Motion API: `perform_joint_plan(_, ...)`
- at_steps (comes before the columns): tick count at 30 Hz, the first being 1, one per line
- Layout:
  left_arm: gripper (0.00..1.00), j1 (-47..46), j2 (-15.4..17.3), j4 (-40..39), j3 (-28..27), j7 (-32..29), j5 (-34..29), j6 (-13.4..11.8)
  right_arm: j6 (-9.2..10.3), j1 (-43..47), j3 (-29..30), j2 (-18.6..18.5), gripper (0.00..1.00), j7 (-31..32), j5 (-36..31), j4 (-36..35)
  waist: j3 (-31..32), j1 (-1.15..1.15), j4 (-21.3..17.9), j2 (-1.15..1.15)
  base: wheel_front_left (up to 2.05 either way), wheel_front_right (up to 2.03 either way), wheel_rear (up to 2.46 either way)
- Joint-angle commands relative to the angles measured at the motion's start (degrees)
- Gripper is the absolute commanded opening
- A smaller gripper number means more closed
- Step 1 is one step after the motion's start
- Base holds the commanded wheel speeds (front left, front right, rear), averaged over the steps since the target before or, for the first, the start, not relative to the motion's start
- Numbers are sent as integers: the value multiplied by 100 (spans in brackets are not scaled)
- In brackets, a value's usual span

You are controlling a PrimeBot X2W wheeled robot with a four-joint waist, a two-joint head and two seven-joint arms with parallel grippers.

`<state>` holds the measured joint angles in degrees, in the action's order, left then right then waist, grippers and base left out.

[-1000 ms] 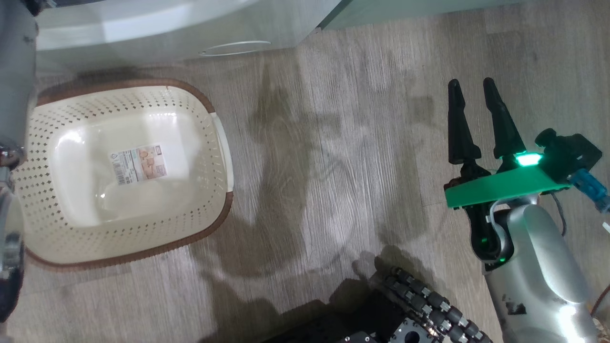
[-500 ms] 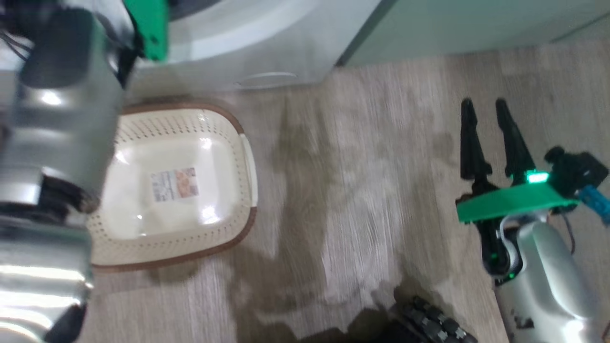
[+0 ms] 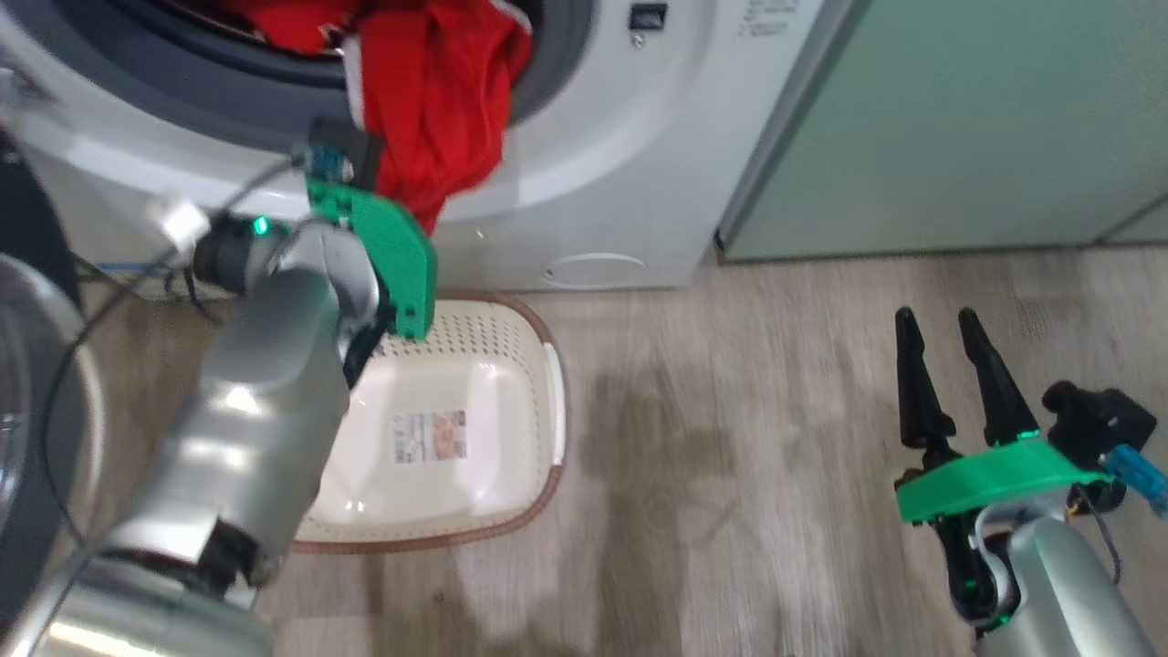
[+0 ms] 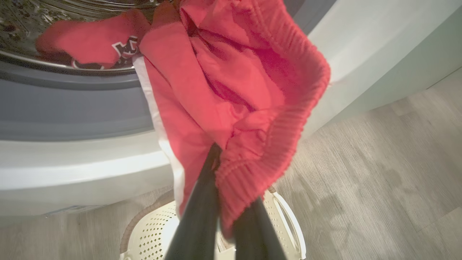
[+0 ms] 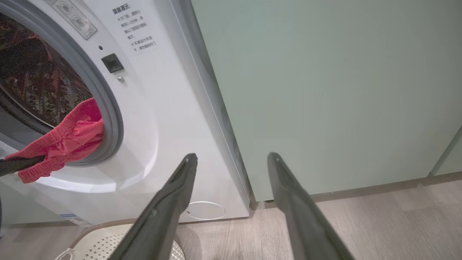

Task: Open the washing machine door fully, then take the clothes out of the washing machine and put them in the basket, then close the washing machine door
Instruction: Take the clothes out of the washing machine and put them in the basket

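Red clothes (image 3: 438, 109) spill from the mouth of the washing machine (image 3: 630, 137) at twelve o'clock in the head view. The basket (image 3: 550, 383) sits straight below them, toward six o'clock. The right gripper (image 3: 935, 318) hangs at four o'clock, jaws wide and empty. In the left wrist view, the left gripper (image 4: 220, 162) is clamped tight on a garment's ribbed hem, with the basket beneath at six o'clock. In the right wrist view, that pinched hem shows at nine o'clock, so the left arm is much nearer.

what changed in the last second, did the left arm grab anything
The head camera tilted up. The left gripper closed on the bright red white-trimmed garment hanging out of the white washing machine. Unchanged: the right gripper open above the floor, the cream perforated basket empty.
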<state>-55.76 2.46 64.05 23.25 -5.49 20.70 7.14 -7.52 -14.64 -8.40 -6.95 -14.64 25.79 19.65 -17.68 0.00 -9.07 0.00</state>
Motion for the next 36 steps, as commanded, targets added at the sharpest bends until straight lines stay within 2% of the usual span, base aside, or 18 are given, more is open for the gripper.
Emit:
perform_joint_plan(1, 0, 88, 214, -226, -61, 180, 68, 34, 3, 125, -82, -85, 100, -36, 12, -131, 379, 0, 301, 0, 0, 0, 0)
perform_joint_plan(8, 0, 1062, 310, -320, 51, 428, 176, 35, 3, 370, -117, -155, 100, -36, 50, -110, 733, 0, 570, 0, 0, 0, 0)
perform_joint_plan(21, 0, 2405, 223, -306, 449, 83, 554, 35, 3, 440, -204, -281, 100, -36, 105, -103, 847, 0, 737, 0, 0, 0, 0)
perform_joint_plan(30, 0, 2296, 274, 61, 441, -10, 925, 35, 3, 270, -245, -389, 100, -36, 110, -166, 433, 0, 616, 0, 0, 0, 0)
perform_joint_plan(36, 0, 1725, 331, 410, 275, 516, 1016, -68, 3, 44, -231, -415, 100, -36, 86, -235, -60, 0, 497, 0, 0, 0, 0)
